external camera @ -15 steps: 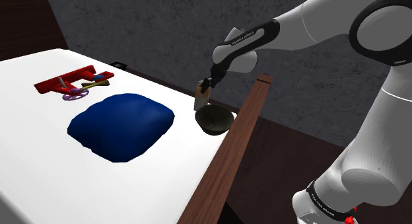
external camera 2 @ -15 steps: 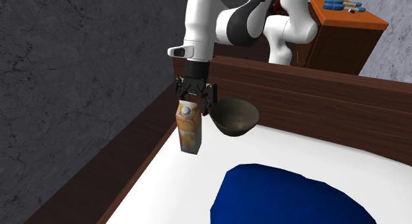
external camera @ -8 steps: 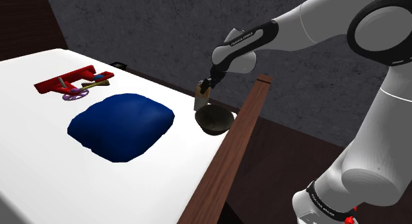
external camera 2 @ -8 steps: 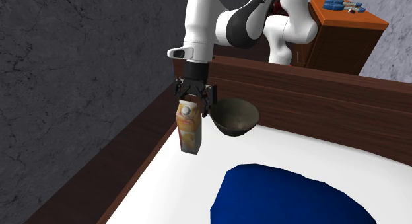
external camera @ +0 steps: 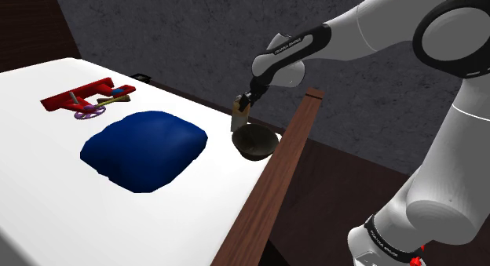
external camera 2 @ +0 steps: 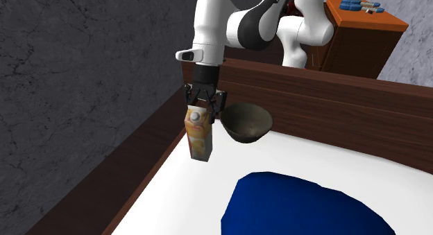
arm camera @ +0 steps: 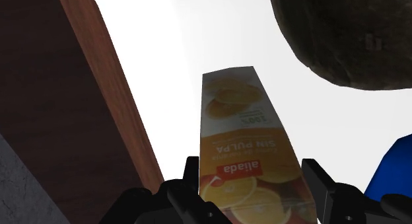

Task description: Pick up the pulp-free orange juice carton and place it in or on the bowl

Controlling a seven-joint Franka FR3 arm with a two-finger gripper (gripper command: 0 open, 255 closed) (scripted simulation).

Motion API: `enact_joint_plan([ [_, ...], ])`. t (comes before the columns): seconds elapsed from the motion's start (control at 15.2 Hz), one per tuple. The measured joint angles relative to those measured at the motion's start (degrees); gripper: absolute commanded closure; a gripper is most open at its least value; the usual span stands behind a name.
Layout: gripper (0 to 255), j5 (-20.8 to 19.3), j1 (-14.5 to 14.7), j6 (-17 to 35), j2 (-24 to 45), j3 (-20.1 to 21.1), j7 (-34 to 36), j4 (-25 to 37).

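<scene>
Shoulder view: white arm (external camera: 369,25) reaches toward 10 o'clock from the stand, over a dark wooden rail (external camera: 271,186) that edges the white bed (external camera: 47,194). The end effector (external camera: 243,102) is closed on the top of the orange juice carton (external camera: 238,120), which still stands on the bed below it. The dark bowl (external camera: 257,143) sits at 5 o'clock of the carton, close against it and next to the rail. A blue cushion (external camera: 145,149) lies at 8 o'clock of the bowl, well apart. A red toy (external camera: 78,96) lies far off at 9 o'clock. Second exterior view: end effector (external camera 2: 202,110) points straight down, fingers clamped on either side of the carton's (external camera 2: 198,138) capped top. The carton is upright with a slight tilt. Its lower end is still on the bed. The bowl (external camera 2: 245,123) is at 3 o'clock of the carton, just beside it, open side up, backed by the rail (external camera 2: 326,105). The cushion (external camera 2: 298,206) is at 5 o'clock. An orange cabinet (external camera 2: 364,25) stands behind the rail, and a grey wall (external camera 2: 69,74) is at 9 o'clock. Wrist view: end effector (arm camera: 249,180) has both black fingers pressed on the carton's (arm camera: 241,130) side faces, with the printed orange slices facing the camera. The rail (arm camera: 86,104) runs along one side of the carton. The bowl (arm camera: 350,37) lies off the other side, beyond the carton's far end. A corner of the cushion (arm camera: 389,170) is near the finger on the bowl's side. Nothing stands between carton and bowl.
</scene>
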Motion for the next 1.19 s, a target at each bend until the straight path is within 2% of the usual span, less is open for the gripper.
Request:
enact_joint_plan([
  [0.2,255,-0.18,0.05,-0.30,-0.25,-0.06,0.20,-0.02],
  [1.19,255,-4.33,0.46,-9.76,-5.98,-1.22,4.51,3.96],
])
